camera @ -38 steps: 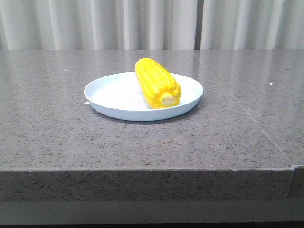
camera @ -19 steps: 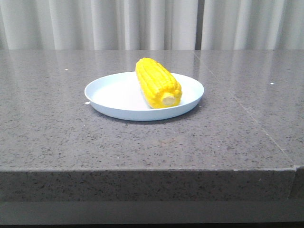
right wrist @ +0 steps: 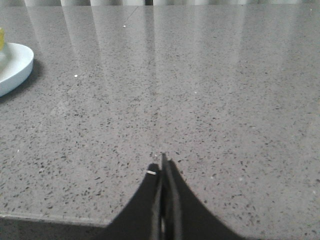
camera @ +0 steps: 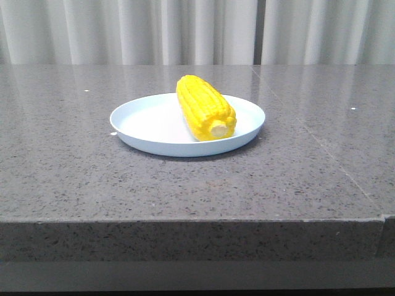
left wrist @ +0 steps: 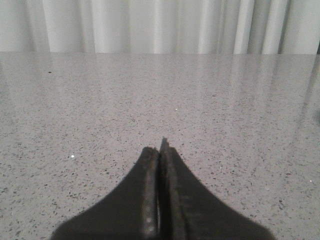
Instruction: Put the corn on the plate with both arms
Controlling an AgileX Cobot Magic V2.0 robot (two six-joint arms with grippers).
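The yellow corn (camera: 203, 106) lies on the pale blue-white plate (camera: 142, 126) in the middle of the grey stone table, its pale stub end toward the camera. Neither arm shows in the front view. In the left wrist view my left gripper (left wrist: 161, 150) is shut with nothing between its fingers, above bare tabletop. In the right wrist view my right gripper (right wrist: 162, 165) is also shut and empty, near the table's front edge. There the plate's rim (right wrist: 15, 67) and a sliver of corn (right wrist: 1, 39) sit at the picture's edge, well away from the fingers.
The speckled grey stone table (camera: 296, 172) has a seam running toward its front right corner. White curtains (camera: 197, 31) hang behind the table. The front edge of the table (right wrist: 50, 217) lies just under the right gripper.
The plate and corn sit a few pixels further right than one second ago; since half a second ago nothing has moved.
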